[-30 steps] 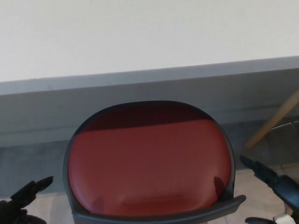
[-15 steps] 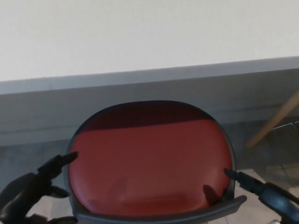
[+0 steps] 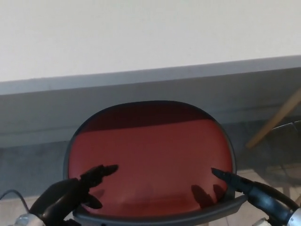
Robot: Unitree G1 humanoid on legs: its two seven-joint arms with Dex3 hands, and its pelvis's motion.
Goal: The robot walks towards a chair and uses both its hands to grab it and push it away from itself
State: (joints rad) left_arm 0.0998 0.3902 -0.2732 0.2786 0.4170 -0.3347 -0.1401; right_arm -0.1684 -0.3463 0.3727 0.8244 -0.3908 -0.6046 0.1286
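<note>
Now both my hands reach over the red chair point(image 3: 150, 160) from either side.

The chair sits right below me, its red seat ringed by a grey rim, in front of a white table top with a grey edge. My left hand point(image 3: 70, 195) lies over the chair's near left edge, fingers spread apart and stretched onto the red, gripping nothing that I can see. My right hand point(image 3: 251, 190) points a long finger across the near right edge; it is open. Half a second ago both hands were farther out, at the chair's sides; they have since come inward over the seat. Right of the chair stands a slanted wooden leg point(image 3: 275, 120). Beneath the chair are pale floor tiles point(image 3: 249, 176).
</note>
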